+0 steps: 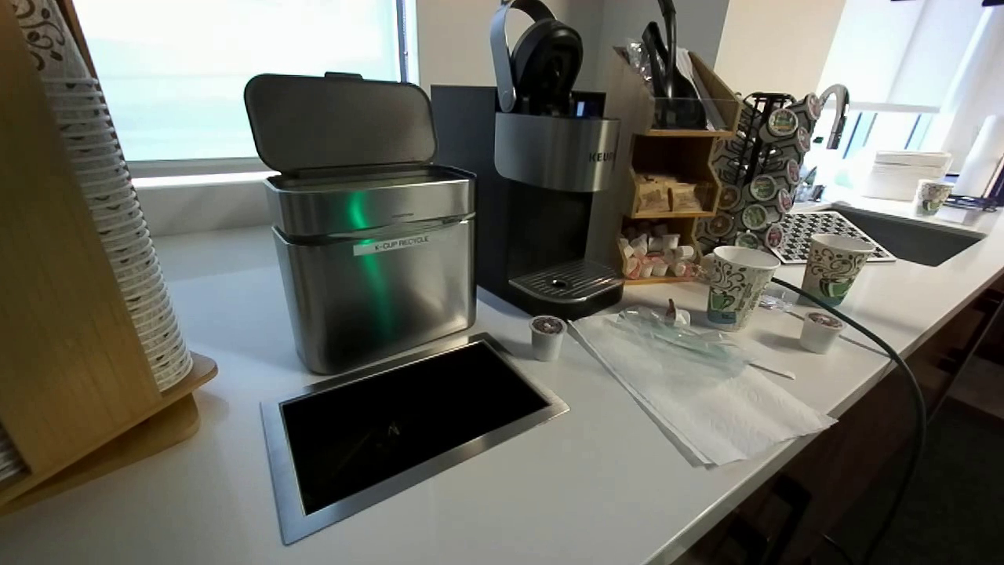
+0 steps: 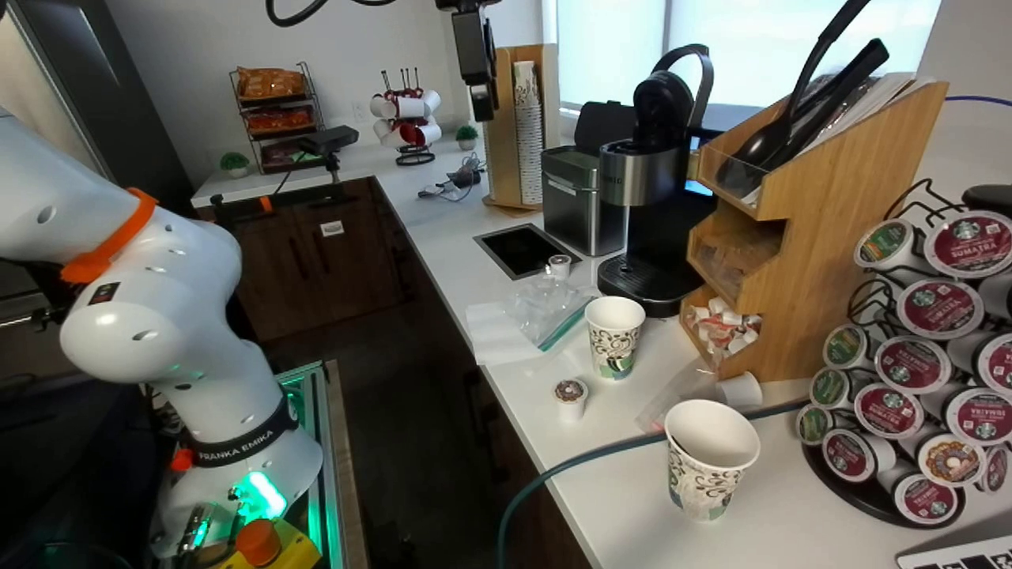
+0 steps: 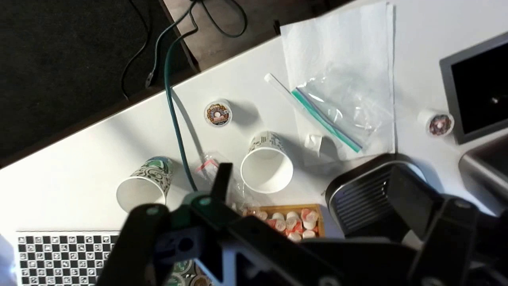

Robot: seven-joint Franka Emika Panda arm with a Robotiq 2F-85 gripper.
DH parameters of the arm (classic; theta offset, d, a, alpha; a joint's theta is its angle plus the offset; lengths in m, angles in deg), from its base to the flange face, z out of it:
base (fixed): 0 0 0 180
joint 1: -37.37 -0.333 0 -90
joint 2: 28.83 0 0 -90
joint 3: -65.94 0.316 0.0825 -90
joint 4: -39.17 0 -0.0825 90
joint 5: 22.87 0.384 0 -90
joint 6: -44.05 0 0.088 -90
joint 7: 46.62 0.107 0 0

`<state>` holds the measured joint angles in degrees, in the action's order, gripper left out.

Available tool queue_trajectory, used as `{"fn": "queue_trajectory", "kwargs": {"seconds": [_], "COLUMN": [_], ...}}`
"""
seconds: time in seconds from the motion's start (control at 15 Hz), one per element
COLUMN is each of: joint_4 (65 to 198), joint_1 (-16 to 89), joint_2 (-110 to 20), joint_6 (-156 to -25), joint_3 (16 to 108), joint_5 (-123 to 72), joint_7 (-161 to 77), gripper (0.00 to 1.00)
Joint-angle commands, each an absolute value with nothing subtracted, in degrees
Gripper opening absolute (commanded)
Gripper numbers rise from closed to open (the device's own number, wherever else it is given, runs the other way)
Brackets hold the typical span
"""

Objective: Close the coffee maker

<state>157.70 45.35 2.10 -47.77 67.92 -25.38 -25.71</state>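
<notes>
The coffee maker (image 1: 557, 157) stands upright on the counter, tall and dark with a silvery front band. Its rounded top handle (image 1: 502, 59) is raised and the top is open. It also shows open in an exterior view (image 2: 640, 178). In the wrist view its ridged black drip tray (image 3: 357, 198) shows at lower right; most of its upper part is hidden behind my gripper. My gripper (image 3: 313, 179) is open and empty, its fingers spread wide. In an exterior view my gripper (image 2: 480, 87) hangs at the top, above the counter, apart from the coffee maker.
A steel canister (image 1: 376, 290) with raised lid stands beside the coffee maker. A wooden organizer (image 2: 854, 229) is on its other side. Paper cups (image 2: 614, 336), a pod (image 2: 569, 399), a plastic bag (image 2: 549, 304) and a hose (image 2: 585, 458) lie in front.
</notes>
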Motion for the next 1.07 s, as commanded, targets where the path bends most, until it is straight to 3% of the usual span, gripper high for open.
{"fn": "queue_trajectory", "kwargs": {"seconds": [0.0,0.4,1.0], "joint_4": [155.9,150.0,120.7], "joint_1": [45.1,46.2,44.7], "joint_2": [1.0,-4.1,-21.2], "joint_6": [-47.3,-44.4,-44.0], "joint_3": [68.3,69.5,70.9], "joint_5": [-25.9,-26.2,-21.8], "joint_7": [-23.5,-16.8,13.2], "gripper": [1.0,1.0,1.0]}}
